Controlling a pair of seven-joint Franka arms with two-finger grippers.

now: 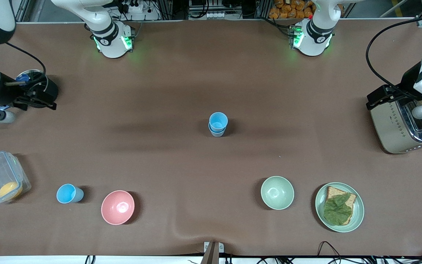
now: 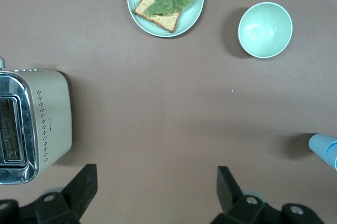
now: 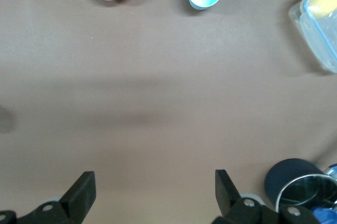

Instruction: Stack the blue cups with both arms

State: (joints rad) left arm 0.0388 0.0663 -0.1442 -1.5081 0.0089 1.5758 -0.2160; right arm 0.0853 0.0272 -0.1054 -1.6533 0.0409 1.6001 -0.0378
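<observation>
Near the middle of the table (image 1: pixel 181 91) stands the stacked pair of blue cups (image 1: pixel 218 124), a bright cup nested in a duller one, well apart from both grippers. A single blue cup (image 1: pixel 69 193) stands near the front edge toward the right arm's end, beside the pink bowl (image 1: pixel 118 207). Over that end's edge hangs the right gripper (image 3: pixel 152 192), fingers wide and empty. Above the toaster (image 1: pixel 403 124) at the other end, the left gripper (image 2: pixel 155 192) is also wide and empty.
</observation>
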